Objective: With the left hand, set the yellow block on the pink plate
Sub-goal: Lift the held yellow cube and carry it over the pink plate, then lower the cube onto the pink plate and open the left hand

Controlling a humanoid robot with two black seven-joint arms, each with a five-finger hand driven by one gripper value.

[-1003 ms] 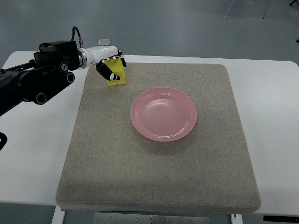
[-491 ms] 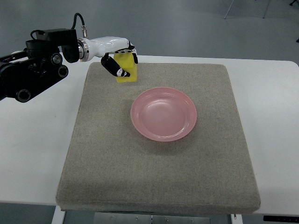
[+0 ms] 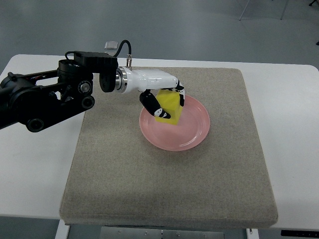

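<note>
Gripping the yellow block (image 3: 168, 107) in curled fingers, the left hand (image 3: 163, 99) holds it over the pink plate's (image 3: 192, 132) left part; the plate's right part lies bare.

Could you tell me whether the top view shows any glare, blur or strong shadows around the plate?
Top view: sharp, no motion blur on the left robot hand or yellow block; lighting soft and even; a faint sheen on the pink plate; a soft shadow on the grey mat along the plate's near edge.

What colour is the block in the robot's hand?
Yellow block, held by the left hand; seen in the top view.
</note>
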